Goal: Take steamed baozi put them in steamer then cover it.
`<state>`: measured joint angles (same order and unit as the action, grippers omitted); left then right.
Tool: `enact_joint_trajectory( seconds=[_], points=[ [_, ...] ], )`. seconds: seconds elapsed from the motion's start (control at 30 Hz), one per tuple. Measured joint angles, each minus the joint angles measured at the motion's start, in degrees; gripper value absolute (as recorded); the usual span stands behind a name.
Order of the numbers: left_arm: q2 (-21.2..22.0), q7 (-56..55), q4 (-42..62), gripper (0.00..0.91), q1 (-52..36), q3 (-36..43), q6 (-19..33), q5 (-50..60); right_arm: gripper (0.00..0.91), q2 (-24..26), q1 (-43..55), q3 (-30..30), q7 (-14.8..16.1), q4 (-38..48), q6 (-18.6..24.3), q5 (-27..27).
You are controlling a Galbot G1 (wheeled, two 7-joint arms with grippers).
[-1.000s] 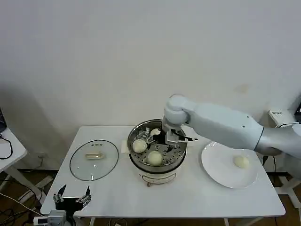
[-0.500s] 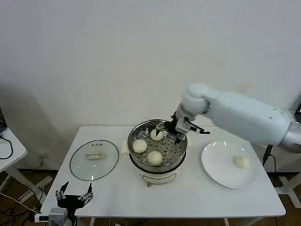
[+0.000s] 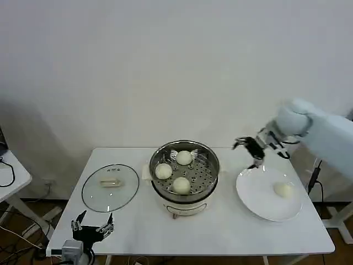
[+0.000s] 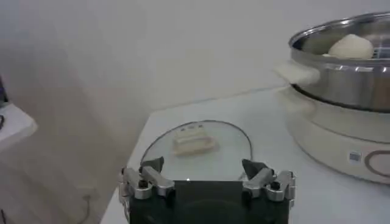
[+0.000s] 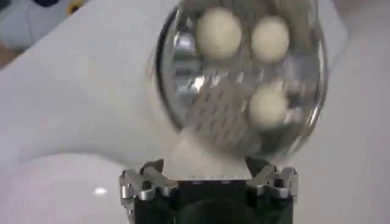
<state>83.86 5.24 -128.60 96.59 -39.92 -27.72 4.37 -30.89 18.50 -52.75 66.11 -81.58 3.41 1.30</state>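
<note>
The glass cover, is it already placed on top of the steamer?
No, the cover lies flat on the table left of the steamer, whose basket is open.

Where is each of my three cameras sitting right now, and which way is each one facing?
Head view: on the head, looking forward and down at the table; the right gripper is open above the plate, the left gripper open at the near edge.
Left wrist view: low by the table, facing the cover and the steamer; its open fingers show.
Right wrist view: above, looking toward the steamer; its open fingers show.
Shared: all three see the steamer with baozi.
</note>
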Motion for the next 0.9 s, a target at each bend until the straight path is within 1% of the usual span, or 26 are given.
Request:
enact_joint_trajectory(
  seconds=[0.2,0.43,0.67,0.9],
  points=[
    [-0.37,0.03,-0.11,0.907,0.27,0.29,0.00,0.00,0.907,4.48,-6.99,5.37,0.79,0.87,-4.60,2.24],
    [-0.33,-0.17,0.09,0.907,0.72,0.18,0.11,-0.25,0.907,6.23,-13.65,9.75,1.29,3.45,-7.32,5.51],
    [0.14,-0.37,0.54,0.907,0.97,0.47,0.23,-0.09,0.907,5.57,-18.00,12.80,1.09,7.38,-7.86,9.04],
    [-0.06,-0.31,1.43,0.907,0.68,-0.34,0.24,-0.13,0.907,2.57,-21.63,16.10,-0.57,12.62,-6.52,12.16]
  ],
)
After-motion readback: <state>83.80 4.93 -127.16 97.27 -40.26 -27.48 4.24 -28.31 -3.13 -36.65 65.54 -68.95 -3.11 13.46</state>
